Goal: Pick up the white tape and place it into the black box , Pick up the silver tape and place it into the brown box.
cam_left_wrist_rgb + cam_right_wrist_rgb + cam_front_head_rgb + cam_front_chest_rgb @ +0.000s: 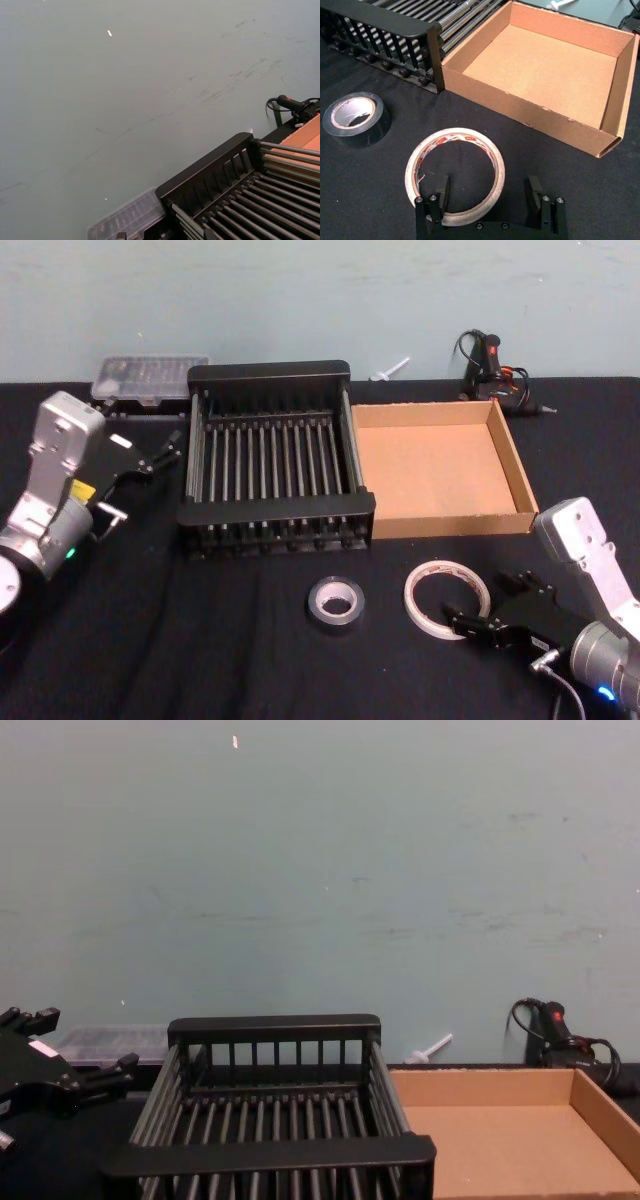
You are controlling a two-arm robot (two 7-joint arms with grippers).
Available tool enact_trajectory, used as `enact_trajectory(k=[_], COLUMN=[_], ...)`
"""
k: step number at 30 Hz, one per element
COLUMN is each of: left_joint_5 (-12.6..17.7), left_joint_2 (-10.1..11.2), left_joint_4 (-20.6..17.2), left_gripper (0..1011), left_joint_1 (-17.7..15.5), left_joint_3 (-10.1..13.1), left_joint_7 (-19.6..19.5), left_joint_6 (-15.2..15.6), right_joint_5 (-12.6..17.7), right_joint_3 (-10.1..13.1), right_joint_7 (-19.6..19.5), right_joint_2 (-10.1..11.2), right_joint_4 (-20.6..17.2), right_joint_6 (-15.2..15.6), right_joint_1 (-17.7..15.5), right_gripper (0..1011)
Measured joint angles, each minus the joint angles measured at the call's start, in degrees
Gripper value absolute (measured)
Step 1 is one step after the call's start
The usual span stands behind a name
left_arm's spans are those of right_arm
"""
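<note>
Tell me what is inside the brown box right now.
The brown box holds nothing: its bare cardboard floor shows in the head and right wrist views. Both tapes lie outside on the black cloth, the white tape and the silver tape.

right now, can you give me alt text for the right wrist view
The open right gripper sits low at the white tape, one finger inside its ring, one outside. The silver tape lies beside it on the black cloth, with the empty brown box and the black box beyond.
</note>
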Motion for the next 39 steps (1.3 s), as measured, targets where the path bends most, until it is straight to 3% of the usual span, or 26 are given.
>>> enact_trajectory(k=[5,14,20,21,28,39], left_joint_5=[0.0,0.0,0.0,0.0,0.0,0.0], left_joint_2=[0.0,0.0,0.0,0.0,0.0,0.0], left_joint_4=[0.0,0.0,0.0,0.0,0.0,0.0], left_gripper=[1001,1001,1001,1001,1001,1001], left_joint_1=[0.0,0.0,0.0,0.0,0.0,0.0], left_joint_3=[0.0,0.0,0.0,0.0,0.0,0.0], left_joint_7=[0.0,0.0,0.0,0.0,0.0,0.0], left_joint_6=[0.0,0.0,0.0,0.0,0.0,0.0], right_joint_5=[0.0,0.1,0.2,0.2,0.2,0.2], right_joint_3=[0.0,-0.1,-0.1,-0.1,-0.1,-0.1], right_joint_7=[0.0,-0.1,-0.1,-0.1,-0.1,-0.1], right_joint_2=[0.0,0.1,0.1,0.1,0.1,0.1], right_joint_4=[0.0,0.0,0.0,-0.1,-0.1,0.0], right_joint_6=[0.0,0.0,-0.1,-0.1,-0.1,-0.1], right_joint_1=[0.0,0.0,0.0,0.0,0.0,0.0], right_gripper=[916,676,473,403,211,134])
